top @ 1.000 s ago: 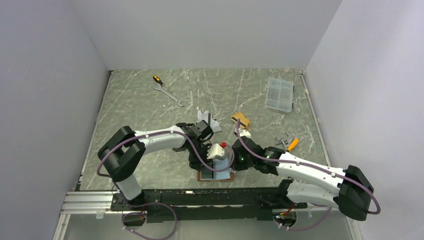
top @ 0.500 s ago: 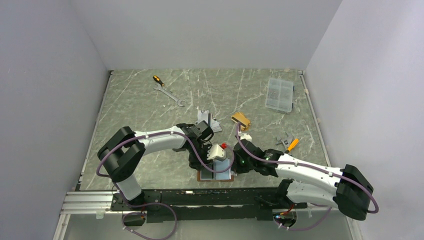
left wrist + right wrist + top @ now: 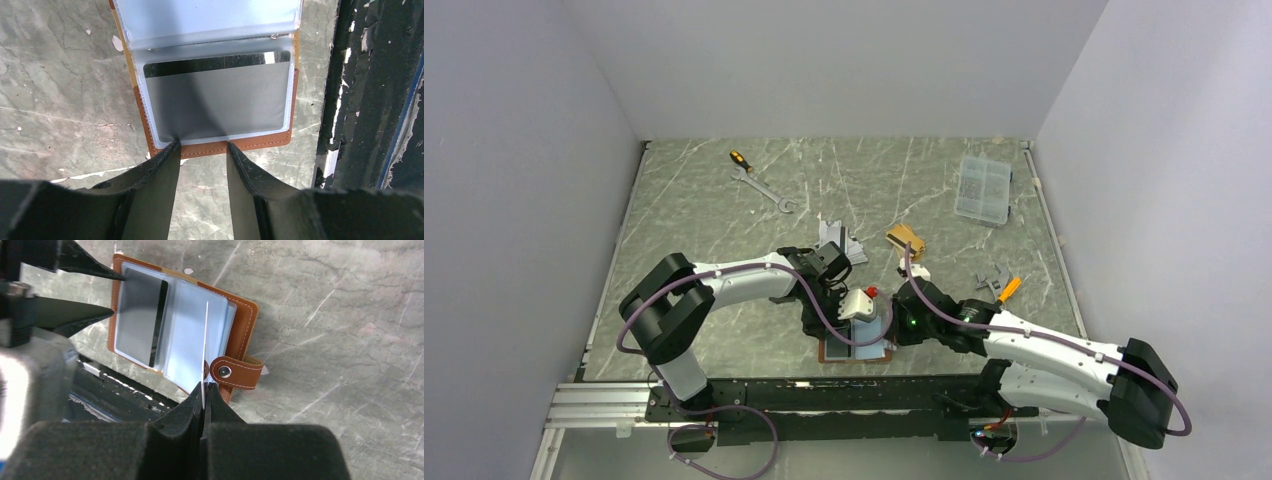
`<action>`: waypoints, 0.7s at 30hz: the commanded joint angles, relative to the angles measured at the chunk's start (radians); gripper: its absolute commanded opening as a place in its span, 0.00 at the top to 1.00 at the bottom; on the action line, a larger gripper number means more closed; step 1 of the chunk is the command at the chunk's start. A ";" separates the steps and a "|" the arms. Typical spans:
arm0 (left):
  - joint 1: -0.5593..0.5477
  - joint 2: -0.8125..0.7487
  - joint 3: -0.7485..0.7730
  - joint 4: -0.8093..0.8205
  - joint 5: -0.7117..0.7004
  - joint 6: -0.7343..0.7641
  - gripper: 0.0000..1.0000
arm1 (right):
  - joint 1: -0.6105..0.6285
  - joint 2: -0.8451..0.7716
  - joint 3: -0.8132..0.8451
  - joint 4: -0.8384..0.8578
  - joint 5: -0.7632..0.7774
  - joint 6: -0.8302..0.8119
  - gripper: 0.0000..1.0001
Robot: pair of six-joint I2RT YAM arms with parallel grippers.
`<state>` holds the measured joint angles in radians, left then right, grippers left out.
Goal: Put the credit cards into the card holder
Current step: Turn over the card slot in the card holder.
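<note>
- The tan-brown leather card holder [image 3: 260,142] lies open, with a silver-grey credit card [image 3: 215,102] seated in its clear sleeve.
- My left gripper [image 3: 202,144] is at its near edge, jaws apart and empty.
- My right gripper [image 3: 204,388] has edged away from it, clamped on a thin pale sheet [image 3: 205,340]. I cannot tell if it is a card or a sleeve leaf.
- Beyond it, the loose silver stack [image 3: 839,240] and gold cards [image 3: 906,239] remain to load.

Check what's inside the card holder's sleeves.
One silver-grey card with a dark stripe sits in the sleeve nearest the left gripper. The other sleeves look empty, though frosted plastic and the leaf pinched by the right gripper hide any below.
</note>
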<state>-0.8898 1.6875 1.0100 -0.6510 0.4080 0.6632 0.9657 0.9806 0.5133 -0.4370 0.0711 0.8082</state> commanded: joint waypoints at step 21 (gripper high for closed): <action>-0.003 0.011 0.010 0.008 -0.029 0.025 0.58 | 0.005 0.034 -0.037 0.067 -0.008 0.008 1.00</action>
<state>-0.8898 1.6875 1.0100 -0.6487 0.4015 0.6693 0.9661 1.0206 0.4896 -0.3893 0.0475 0.8089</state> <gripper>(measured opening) 0.427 0.009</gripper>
